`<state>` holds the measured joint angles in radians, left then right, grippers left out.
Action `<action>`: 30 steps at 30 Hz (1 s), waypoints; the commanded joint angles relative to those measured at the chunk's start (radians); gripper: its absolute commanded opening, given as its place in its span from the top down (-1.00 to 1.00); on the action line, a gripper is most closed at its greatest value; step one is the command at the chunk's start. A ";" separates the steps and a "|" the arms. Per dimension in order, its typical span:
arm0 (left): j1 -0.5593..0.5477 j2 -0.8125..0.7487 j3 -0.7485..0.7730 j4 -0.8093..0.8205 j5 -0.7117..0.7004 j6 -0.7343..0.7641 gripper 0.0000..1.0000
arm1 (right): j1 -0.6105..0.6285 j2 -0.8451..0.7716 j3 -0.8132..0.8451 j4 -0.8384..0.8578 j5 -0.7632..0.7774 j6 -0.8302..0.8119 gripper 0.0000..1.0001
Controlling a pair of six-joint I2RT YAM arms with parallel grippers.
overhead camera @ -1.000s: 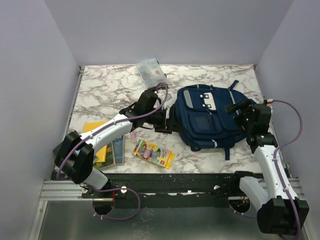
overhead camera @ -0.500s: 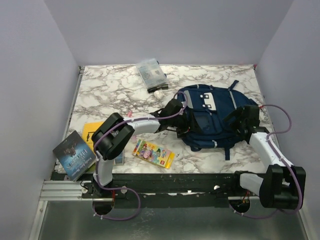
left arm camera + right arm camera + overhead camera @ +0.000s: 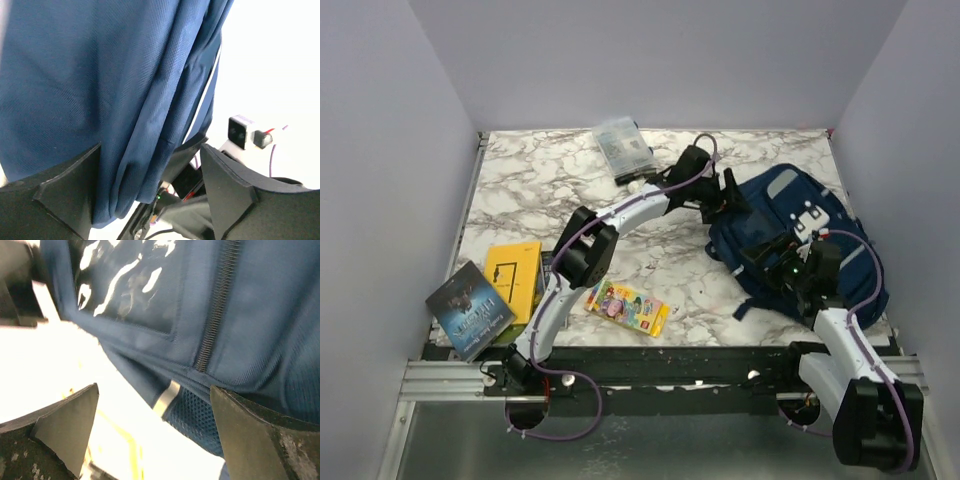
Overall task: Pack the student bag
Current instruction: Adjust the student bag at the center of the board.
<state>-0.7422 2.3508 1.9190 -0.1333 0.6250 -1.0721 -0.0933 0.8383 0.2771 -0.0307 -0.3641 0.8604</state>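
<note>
Top view first: we've got the backpack (image 3: 755, 225) sitting on the right side of the marble tabletop (image 3: 520, 190). The left claw (image 3: 728, 192) is at its far-left edge and the right claw (image 3: 772, 262) is over its near side. Left wrist view: that claw's fingers (image 3: 65, 195) sit wide apart, with a fold of blue fabric hanging between them. Right wrist view: fingers (image 3: 65, 425) spread wide too, clamped on nothing, and the bag's zipper (image 3: 215, 315) is just beyond.
</note>
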 commanded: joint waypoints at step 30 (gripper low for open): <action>0.128 -0.688 -0.331 -0.529 0.073 0.621 -0.85 | 0.141 0.229 0.402 -0.542 0.298 -0.105 -0.89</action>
<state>-0.5594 1.6852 1.5814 -0.6514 0.6464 -0.4744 0.0422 1.0218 0.7147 -0.5678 -0.0635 0.7074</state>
